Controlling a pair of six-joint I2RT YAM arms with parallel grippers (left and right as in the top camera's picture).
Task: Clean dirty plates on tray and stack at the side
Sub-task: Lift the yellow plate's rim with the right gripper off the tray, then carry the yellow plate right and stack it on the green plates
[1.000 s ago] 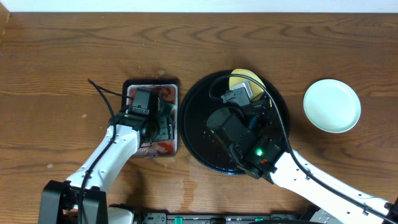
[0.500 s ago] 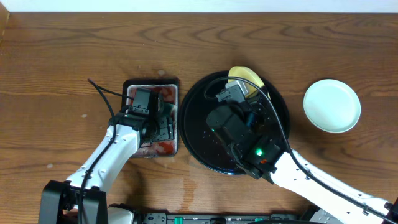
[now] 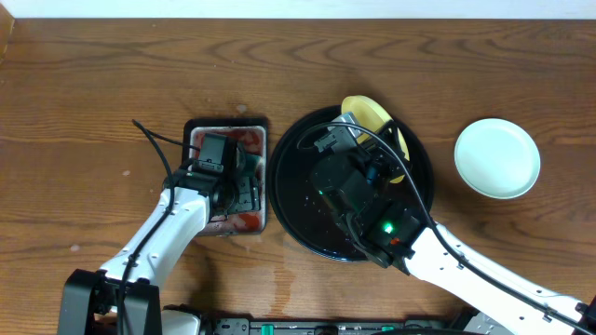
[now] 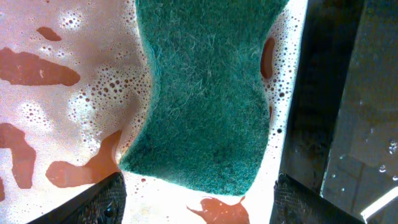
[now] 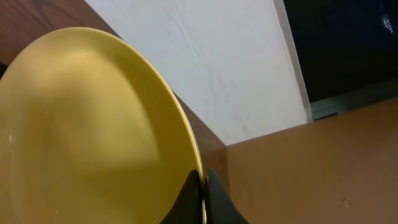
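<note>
The right arm hides most of the black tray from above. Only a thin slice of the yellow plate shows, at the tray's 12 o'clock edge. The right gripper pinches the plate's rim. The plate is tipped up more than a moment ago. The left gripper is spread wide over the green sponge. The sponge lies in the small tray of red foamy water, at 9 o'clock from the big tray. This gripper has not moved. One pale plate lies on the worktop at 3 o'clock.
</note>
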